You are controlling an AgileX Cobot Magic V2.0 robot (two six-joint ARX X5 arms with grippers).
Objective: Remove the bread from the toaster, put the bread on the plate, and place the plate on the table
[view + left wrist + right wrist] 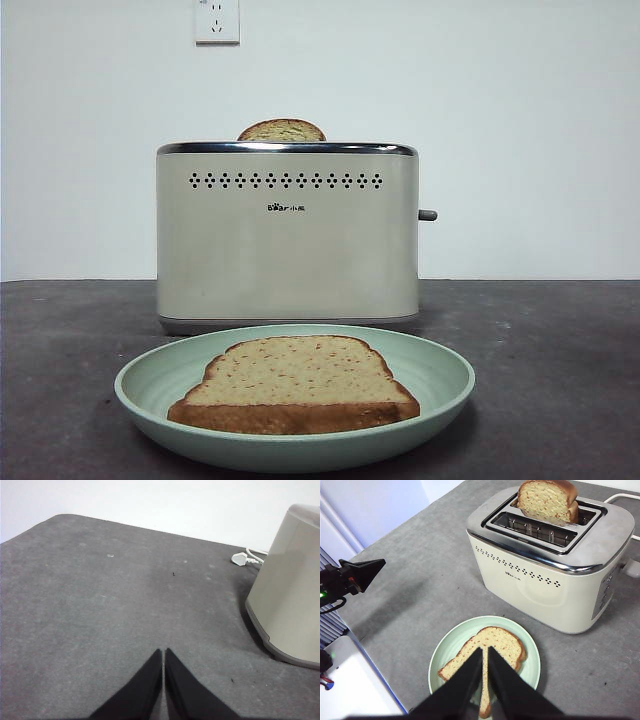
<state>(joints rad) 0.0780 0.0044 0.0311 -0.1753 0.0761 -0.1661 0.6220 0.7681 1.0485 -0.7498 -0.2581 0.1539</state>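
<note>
Two slices of bread are in front of you: the tan speckled toast slice with the dark brown crust [293, 385] lies flat on the round, shallow, pale mint-green plate [150, 385], its squarish bottom edge toward the front camera and its domed top toward the toaster, while a second slice [282, 131] stands upright in a slot of the boxy cream toaster with the chrome top rim [288, 245], only its rounded top showing above the rim from the front. The plate rests on the dark grey-brown matte table [560, 370], just in front of the toaster and apart from it. The toaster's two rows of small vent holes and its logo face the front camera, and its side lever [427, 215] sticks out on the right of that view. Your right gripper [485, 652] hangs above the plate with its two black jaws pressed together and nothing between them; in its wrist view the tips overlap the slice on the plate, and the slot nearer the plate is empty while the other slice stands in the farther one. Your left gripper [163, 652] is likewise clenched on nothing, poised over bare tabletop to one side of the toaster, well away from the plate. From the right wrist view you can see that other arm's black tip [362, 572] off to the side of the table. A white plug with its cable [245, 558] lies on the table behind the toaster, and a white wall socket [217, 20] sits on the wall above it.
</note>
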